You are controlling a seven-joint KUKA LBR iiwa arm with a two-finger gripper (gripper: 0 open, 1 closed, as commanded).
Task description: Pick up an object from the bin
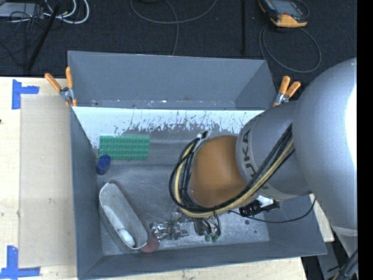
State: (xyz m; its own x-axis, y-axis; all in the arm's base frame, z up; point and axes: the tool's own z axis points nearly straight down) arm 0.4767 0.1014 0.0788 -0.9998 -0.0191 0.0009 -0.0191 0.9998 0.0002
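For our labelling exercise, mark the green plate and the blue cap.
green plate (124, 147): camera view, middle of its studded face.
blue cap (103, 164): camera view, its top.

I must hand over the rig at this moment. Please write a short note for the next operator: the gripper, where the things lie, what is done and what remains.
Gripper: low in the bin, near the wall at the bottom of the view; whether it holds anything cannot be told.
Things: grey oblong thing at lower left, small reddish piece at its lower end, closest to the gripper; green studded plate and blue cap at upper left.
Done: arm is down in the bin.
Left: grasp one thing and lift it out.
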